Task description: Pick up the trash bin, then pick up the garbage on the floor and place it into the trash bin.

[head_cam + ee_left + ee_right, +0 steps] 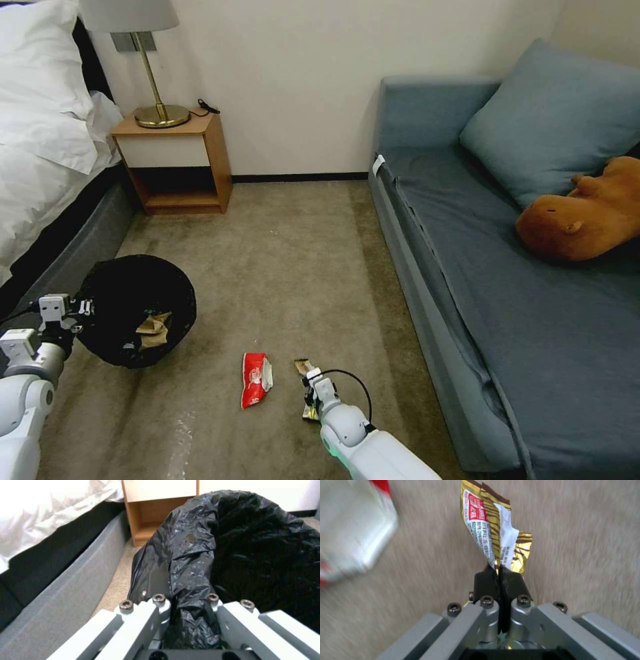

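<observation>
My left gripper (186, 605) holds the bin (137, 310) by its rim, jaws clamped on a fold of the black liner, low at my left side beside the bed (47, 167). The bin tilts with its mouth toward me. Crumpled brown paper (153, 330) lies inside.

My right gripper (500, 576) is low over the carpet (300, 253), jaws shut on the middle of the gold wrapper (496, 535). The wrapper sticks out past the fingertips, creased, white and red print showing. In the head view it (305, 367) sits just beyond my right wrist.

The red packet (255, 380) lies flat on the carpet, just left of the wrapper, between it and the bin, apart from both.

Sofa (507, 267) on my right, nightstand (177, 163) by the far wall.
</observation>
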Controlling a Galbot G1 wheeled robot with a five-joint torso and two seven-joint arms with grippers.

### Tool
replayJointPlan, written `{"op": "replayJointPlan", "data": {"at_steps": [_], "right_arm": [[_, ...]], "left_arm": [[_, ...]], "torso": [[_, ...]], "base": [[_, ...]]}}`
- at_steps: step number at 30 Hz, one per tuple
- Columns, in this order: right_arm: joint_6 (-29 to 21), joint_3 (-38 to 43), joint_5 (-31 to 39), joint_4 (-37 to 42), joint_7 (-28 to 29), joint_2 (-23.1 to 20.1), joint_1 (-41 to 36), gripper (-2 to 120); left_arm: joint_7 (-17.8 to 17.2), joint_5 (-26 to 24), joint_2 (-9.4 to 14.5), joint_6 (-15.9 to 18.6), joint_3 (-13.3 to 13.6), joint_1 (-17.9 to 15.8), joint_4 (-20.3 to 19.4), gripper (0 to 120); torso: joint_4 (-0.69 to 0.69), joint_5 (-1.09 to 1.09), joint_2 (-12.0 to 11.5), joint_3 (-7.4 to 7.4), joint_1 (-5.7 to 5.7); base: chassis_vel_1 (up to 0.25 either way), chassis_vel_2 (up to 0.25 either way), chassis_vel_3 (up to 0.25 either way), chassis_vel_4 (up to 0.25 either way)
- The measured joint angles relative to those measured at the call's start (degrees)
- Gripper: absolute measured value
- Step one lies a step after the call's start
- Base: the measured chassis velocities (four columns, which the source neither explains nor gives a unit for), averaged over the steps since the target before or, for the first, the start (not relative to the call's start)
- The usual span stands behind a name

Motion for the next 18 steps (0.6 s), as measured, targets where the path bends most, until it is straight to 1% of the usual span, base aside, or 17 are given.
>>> {"op": "replayJointPlan", "data": {"at_steps": [4, 5, 6, 8, 9, 10, 12, 13, 18], "right_arm": [[-0.96, -0.97, 4.08, 5.64, 0.74, -1.0, 0.44, 0], [-0.96, -0.97, 4.08, 5.64, 0.74, -1.0, 0.44, 0], [-1.44, -1.59, 5.52, 8.72, 1.05, -1.2, 0.51, 0], [-1.67, -1.78, 6.04, 10.17, 1.19, -1.21, 0.51, 0], [-1.93, -2.03, 6.64, 12.14, 1.34, -1.21, 0.52, 0], [-1.93, -2.03, 6.64, 12.14, 1.34, -1.21, 0.52, 0], [-2.87, -2.69, 7.92, 17.63, 1.44, -1.26, 1.18, 0], [-2.87, -2.69, 7.92, 17.63, 1.44, -1.26, 1.18, 0], [-3.16, -2.89, 9.66, 24.15, 0.31, -1.26, 1.9, 0]], "left_arm": [[0.64, 0.62, -0.56, -0.14, 0.2, 0.02, 0.04, 4], [0.64, 0.62, -0.56, -0.14, 0.2, 0.02, 0.04, 4], [0.73, 0.9, -0.9, -0.14, 0.39, -0.01, 0.03, 4], [0.74, 1.1, -1.1, -0.15, 0.44, -0.06, 0.01, 4], [0.76, 1.36, -1.39, -0.14, 0.55, -0.17, -0.16, 4], [0.76, 1.36, -1.39, -0.14, 0.55, -0.17, -0.16, 4], [0.79, 1.75, -2.04, 0.26, 0.79, -0.43, -0.98, 4], [0.79, 1.75, -2.04, 0.26, 0.79, -0.43, -0.98, 4], [0.84, 2.57, -2.83, 0.47, 1.29, -0.44, -1.56, 4]], "torso": [[0.01, 0.01, 0.0, 0.0, 0.0], [0.01, 0.01, 0.0, 0.0, 0.0], [0.01, 0.01, 0.0, 0.0, 0.0], [0.01, 0.01, 0.0, 0.0, 0.0], [0.02, 0.01, 0.0, 0.0, 0.0], [0.02, 0.01, 0.0, 0.0, 0.0], [0.01, 0.01, 0.0, 0.0, 0.0], [0.01, 0.01, 0.0, 0.0, 0.0], [0.01, 0.01, 0.0, 0.0, 0.0]], "base": [[0.0, 0.0, 0.0, 0.0], [0.0, 0.0, 0.0, 0.0], [0.0, 0.0, 0.0, 0.0], [0.0, 0.0, 0.0, 0.0], [0.0, 0.0, 0.0, 0.0], [0.0, 0.0, 0.0, 0.0], [0.0, 0.0, 0.0, 0.0], [0.0, 0.0, 0.0, 0.0], [0.0, 0.0, 0.0, 0.0]]}}
